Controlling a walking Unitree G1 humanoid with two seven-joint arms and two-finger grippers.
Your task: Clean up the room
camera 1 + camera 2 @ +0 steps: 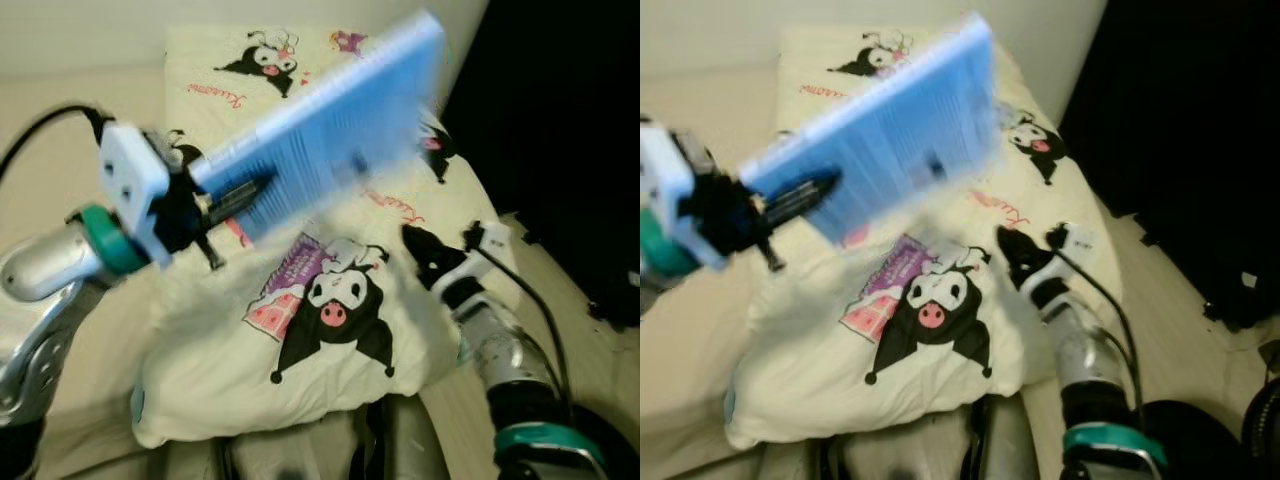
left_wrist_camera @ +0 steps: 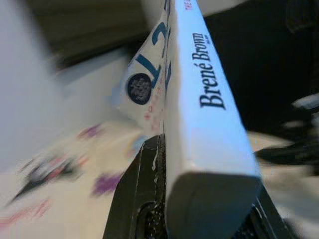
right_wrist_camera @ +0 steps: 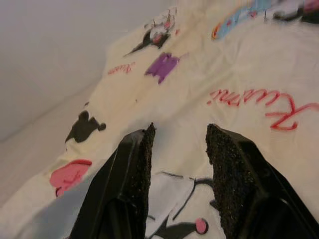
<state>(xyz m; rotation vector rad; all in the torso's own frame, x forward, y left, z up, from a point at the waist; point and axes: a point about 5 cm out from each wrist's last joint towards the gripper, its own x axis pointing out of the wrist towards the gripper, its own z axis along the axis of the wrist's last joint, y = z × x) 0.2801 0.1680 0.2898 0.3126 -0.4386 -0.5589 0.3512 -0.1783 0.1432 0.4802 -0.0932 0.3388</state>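
The left gripper (image 1: 235,198) is clenched on a light blue paperback book (image 1: 330,125) with a white spine, gripping it near one end so that the rest of the volume slants up and away over the bed; in the left wrist view the black fingers (image 2: 142,199) press against its cover on either side of the spine, where the author's name is printed. The book is lifted clear of the bedding and touches nothing but the gripper. Below it lies a cream-coloured pillow (image 1: 310,350) printed with a black-and-white cartoon character and pink and purple patches, resting on a plain beige surface. The right gripper (image 1: 425,255) hovers just above the pillow's right edge, near the dark side of the room; its rough-padded fingers (image 3: 142,164) are spread apart with nothing between them. Judging from this, the tidying is partway through one item: the book has been picked up off the bed, so the grasp and lift are done, but it has not yet been carried to any shelf or storage place, and none can be made out in these views. The book's outline is blurred in the head views, which suggests the arm is in motion. What is left appears to be carrying the book away and setting it down, and whether other clutter waits elsewhere in the room cannot be told from here
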